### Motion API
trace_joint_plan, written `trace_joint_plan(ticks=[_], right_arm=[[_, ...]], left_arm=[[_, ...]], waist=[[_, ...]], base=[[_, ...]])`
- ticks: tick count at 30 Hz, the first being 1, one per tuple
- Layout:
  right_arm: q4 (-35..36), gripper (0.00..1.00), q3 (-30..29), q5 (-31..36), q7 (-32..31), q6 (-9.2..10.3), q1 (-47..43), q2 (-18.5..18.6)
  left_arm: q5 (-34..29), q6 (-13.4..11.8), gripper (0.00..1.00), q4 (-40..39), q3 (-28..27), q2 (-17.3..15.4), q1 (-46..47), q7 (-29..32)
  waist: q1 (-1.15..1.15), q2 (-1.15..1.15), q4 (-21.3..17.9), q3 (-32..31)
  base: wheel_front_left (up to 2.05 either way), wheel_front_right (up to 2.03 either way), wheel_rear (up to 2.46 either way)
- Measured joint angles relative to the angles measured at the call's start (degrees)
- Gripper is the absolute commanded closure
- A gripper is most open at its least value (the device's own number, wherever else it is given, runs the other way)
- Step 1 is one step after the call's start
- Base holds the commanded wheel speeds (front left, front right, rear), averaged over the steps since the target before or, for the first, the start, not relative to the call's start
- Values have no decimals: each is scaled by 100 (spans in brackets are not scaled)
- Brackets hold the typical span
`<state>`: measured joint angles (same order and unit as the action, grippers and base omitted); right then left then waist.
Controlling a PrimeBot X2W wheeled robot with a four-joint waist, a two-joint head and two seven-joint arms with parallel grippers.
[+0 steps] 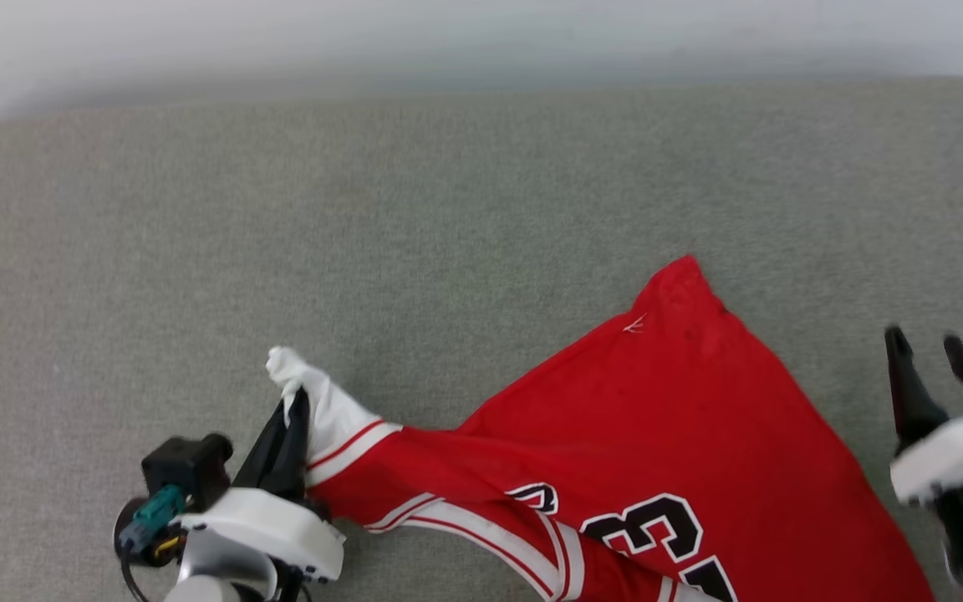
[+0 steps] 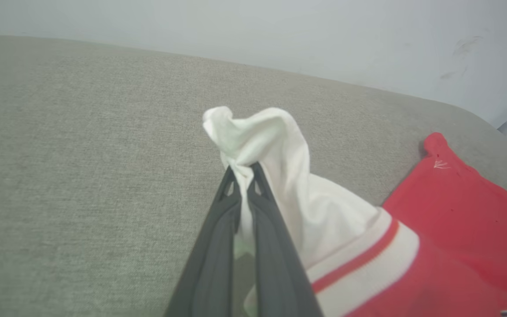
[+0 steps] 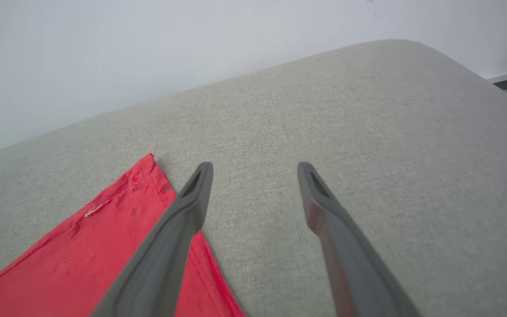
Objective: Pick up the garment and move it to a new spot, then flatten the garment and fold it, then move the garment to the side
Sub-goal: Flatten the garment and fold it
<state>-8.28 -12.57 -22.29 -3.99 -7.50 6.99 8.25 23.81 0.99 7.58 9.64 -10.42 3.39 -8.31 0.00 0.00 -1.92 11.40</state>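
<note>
Bright red sports jersey (image 1: 665, 418) with white short sleeves, striped trim and black-and-white numerals lies on the grey upholstered surface (image 1: 364, 209), toward its near right. The jersey's lower part runs off the bottom of the head view. Its red body lies mostly flat and narrows to a single corner pointing toward the far edge of the surface.

Toward the near left, the left hand (image 1: 291, 410) is clenched on the white sleeve (image 2: 271, 145). Its two dark fingers (image 2: 218, 237) are pressed together with bunched white cloth pinched at their tips, and a knot of sleeve stands up beyond them. From there the striped cuff and red cloth stretch away to the right.

Near the right edge, the right hand (image 1: 924, 339) is released, its fingers spread apart and grasping nothing. It is just beside the jersey's right hem; in the right wrist view one finger crosses over the red cloth.

Beyond the far edge rises a pale plain wall (image 3: 104, 53).
</note>
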Motion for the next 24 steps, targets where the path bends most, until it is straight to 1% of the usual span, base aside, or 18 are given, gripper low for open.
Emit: trace_joint_plan(ticks=[2,6,8,9,10,12,15,18,19,20,22,24], right_arm=[[-258,0,266,-46,-125,0,442,223],[-613,0,865,-103,-770,0,1181,742],[-726,0,1187,-191,-1285,0,1540,975],[-797,0,1543,-291,-1846,0,1854,1182],[-828,0,1730,-316,-2056,0,1979,1272],[-902,0,2103,-435,-2583,0,2203,1428],[-1024,0,2502,-654,-3184,0,2482,1607],[-1080,0,2832,-771,-3496,0,2723,1707],[-1080,0,2832,-771,-3496,0,2723,1707],[-1147,0,2992,-945,-3608,1,2847,1759],[-1244,0,3166,-1085,-3769,4,2921,1831],[-1386,0,3243,-1317,-4025,11,2980,1889]], left_arm=[[-47,37,100,-57,76,2,142,-3],[-97,70,100,-166,182,25,357,-27],[-115,100,100,-203,240,44,461,-43],[-146,110,100,-235,298,63,549,-47],[-147,120,100,-237,319,75,592,-51],[-156,145,100,-245,372,104,669,-56],[-177,179,100,-250,465,172,792,-100],[-188,190,100,-234,491,192,897,-152],[-188,190,100,-234,491,192,897,-152],[-186,211,100,-194,517,219,959,-180],[-167,225,100,-141,532,232,989,-208],[-143,238,100,-78,552,247,1001,-246]], waist=[[0,0,43,153],[1,0,178,434],[1,0,266,552],[1,0,355,655],[1,0,402,700],[1,0,487,786],[1,0,606,909],[1,0,695,1048],[1,0,695,1048],[1,0,753,1132],[1,0,806,1194],[0,0,851,1232]], base=[[0,0,0],[0,0,0],[0,0,0],[0,0,0],[0,0,0],[0,0,0],[0,0,0],[0,0,0],[0,0,0],[0,0,0],[0,0,0],[0,0,0]])
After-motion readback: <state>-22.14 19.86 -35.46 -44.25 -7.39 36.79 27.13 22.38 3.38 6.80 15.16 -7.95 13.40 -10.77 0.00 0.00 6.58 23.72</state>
